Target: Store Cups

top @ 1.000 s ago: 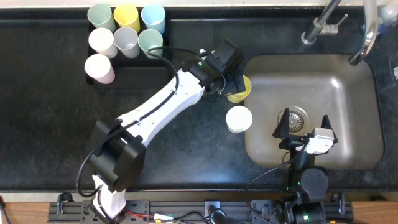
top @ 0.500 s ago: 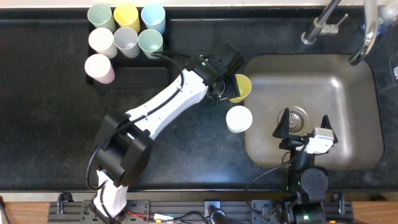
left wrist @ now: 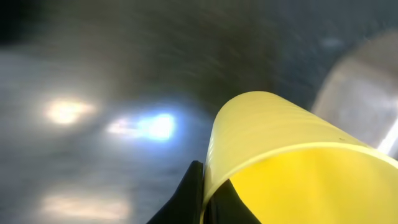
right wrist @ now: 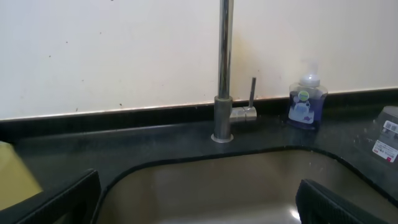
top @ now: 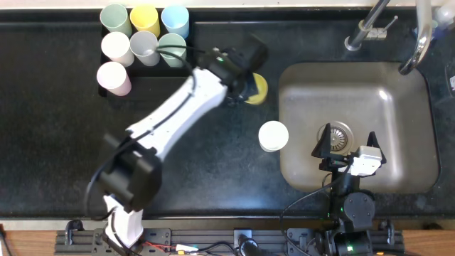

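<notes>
Yellow cup [left wrist: 267, 124]: smooth plastic, with a soft sheen along its wall. The counter [top: 57, 128] is dark speckled stone, polished and throwing back light spots. Sink [top: 398, 107] is brushed metal with a dull shine, and the tap [right wrist: 222, 68] is brighter, polished metal. Soap bottle [right wrist: 306, 102]: clear, glossy plastic. The left arm [top: 178, 114] has a smooth white plastic shell.

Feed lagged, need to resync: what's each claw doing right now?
Left claw: shut on the yellow cup.
Right claw: open, empty, above the sink.
</notes>
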Motion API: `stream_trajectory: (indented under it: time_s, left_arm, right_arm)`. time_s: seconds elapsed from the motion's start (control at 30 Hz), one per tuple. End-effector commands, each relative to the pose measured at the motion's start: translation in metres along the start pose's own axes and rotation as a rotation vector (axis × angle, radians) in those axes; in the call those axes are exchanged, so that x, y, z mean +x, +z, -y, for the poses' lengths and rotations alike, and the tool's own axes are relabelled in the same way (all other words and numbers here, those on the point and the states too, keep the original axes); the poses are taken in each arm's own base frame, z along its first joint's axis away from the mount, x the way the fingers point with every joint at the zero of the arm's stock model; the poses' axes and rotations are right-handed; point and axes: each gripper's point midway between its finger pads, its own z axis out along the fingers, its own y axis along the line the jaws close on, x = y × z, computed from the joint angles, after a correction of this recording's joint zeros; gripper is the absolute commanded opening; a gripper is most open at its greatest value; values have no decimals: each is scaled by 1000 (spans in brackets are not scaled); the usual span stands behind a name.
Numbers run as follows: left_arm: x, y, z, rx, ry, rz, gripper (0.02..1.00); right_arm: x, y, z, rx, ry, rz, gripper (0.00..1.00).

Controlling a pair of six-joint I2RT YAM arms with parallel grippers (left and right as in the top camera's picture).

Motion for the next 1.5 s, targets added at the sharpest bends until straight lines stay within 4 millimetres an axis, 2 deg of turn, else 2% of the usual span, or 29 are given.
stream_trajectory:
  time_s: [0.03, 0.2, 0.33, 0.4, 0.5, 0.67, 1.5]
  left_arm:
    - [-61, -66, -59, -26, -212, 117, 36]
    - [-89, -86, -160, -180, -524, 81, 36]
    - [-108, -85, -205, -214, -667, 88, 40]
    - [-113, -84, -216, -220, -699, 89, 40]
    - [-119, -81, -223, -220, -719, 97, 45]
    - [-126, -70, -221, -207, -723, 97, 53]
    - [-117, -11, -235, -319, -724, -11, 69]
  right_arm:
    - [4, 0, 0, 1, -1, -2, 998]
    - [4, 0, 0, 1, -1, -2, 998]
    - [4, 0, 0, 1, -1, -2, 998]
    - [4, 0, 0, 1, -1, -2, 998]
    - [4, 0, 0, 1, -1, -2, 996]
    - [4, 0, 0, 1, -1, -2, 998]
    - [4, 0, 0, 1, -1, -2, 998]
